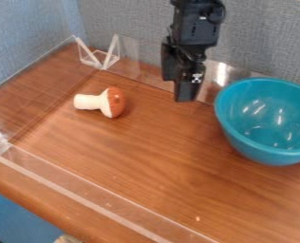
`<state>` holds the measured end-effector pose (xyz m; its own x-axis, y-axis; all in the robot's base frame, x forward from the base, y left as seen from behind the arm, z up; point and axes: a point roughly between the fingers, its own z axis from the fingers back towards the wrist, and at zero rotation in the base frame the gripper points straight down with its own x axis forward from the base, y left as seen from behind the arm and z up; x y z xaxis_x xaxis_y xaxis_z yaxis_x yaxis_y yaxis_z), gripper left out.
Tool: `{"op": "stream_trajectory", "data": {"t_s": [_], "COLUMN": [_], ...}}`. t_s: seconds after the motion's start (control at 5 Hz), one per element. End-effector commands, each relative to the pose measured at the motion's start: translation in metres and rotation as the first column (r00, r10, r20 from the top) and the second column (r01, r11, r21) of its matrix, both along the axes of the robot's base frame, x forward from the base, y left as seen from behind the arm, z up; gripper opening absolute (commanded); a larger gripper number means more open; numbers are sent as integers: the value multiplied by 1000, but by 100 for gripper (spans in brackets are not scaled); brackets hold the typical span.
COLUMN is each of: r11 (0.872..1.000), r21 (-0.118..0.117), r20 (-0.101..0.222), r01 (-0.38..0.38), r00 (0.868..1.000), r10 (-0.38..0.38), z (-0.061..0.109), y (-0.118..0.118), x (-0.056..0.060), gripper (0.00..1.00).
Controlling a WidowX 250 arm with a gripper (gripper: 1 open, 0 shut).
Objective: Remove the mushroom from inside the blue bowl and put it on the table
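A reddish-brown wood-grain table [153,157] is seen from above and slightly to one side, edged by low clear acrylic walls [64,185]. A small toy mushroom [102,102] lies on its side on the bare wood in the left half of the view, its cream stem pointing left and its orange-brown cap pointing right. It rests on the table, outside the blue bowl [268,120], and is touched by nothing.

A black gripper [186,84] hangs from above at the upper middle, pointed straight down. Its jaws are spread apart and nothing is held between them. The fingertips are seen above the wood, close to the far wall. The mushroom lies to the left of the gripper and nearer the camera, clearly apart from it, with only bare tabletop between the two.

The glossy turquoise bowl stands upright at the right edge, just right of the gripper and not touched by it. Only pale reflections are seen on its inner surface. A small clear triangular bracket [102,52] stands at the far left corner. A grey-blue backdrop [64,19] rises behind the table.
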<state>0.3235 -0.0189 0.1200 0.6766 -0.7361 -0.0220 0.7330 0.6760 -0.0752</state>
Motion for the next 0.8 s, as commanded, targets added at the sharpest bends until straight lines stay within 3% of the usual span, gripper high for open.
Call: {"op": "stream_trajectory", "data": {"t_s": [0.0,0.6], "r11": [1000,998], "r21": [-4,55], "r20": [68,29], "r01": [10,-13], "r00": [998,1000], "r10": [-10,12], "z": [22,12], "y": [2,93], "x": [5,-7], "gripper": [100,100]}}
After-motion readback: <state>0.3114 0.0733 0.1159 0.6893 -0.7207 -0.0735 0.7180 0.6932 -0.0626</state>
